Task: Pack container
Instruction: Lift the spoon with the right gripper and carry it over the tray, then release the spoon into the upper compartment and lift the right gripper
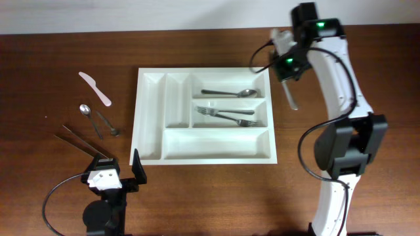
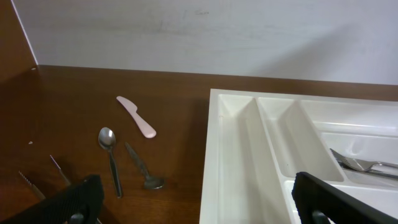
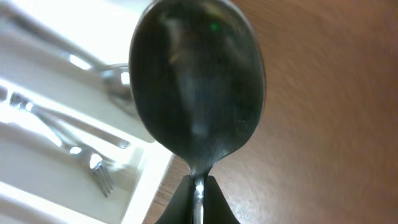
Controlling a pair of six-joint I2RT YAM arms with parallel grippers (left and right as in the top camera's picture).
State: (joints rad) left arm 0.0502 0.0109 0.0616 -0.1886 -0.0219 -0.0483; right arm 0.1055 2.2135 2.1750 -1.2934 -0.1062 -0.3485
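Container (image 1: 216, 143) mid-tabletop (image 1: 65, 52); right pincer (image 1: 287, 77) clamped on a held spoon (image 1: 291, 99) just off the far right corner.
Open wood along the near rim and to the right; left pincer (image 1: 111, 167) spread wide by the near left corner; pink knife (image 1: 95, 88) and two loose spoons (image 1: 85, 110) well apart from the left rim; overhead: whole rim, forks (image 1: 226, 115) in the middle long compartment, stored spoon (image 1: 230, 92) in the far one; right wrist only: held bowl close up, neck pinched between fingers, tray edge beneath.
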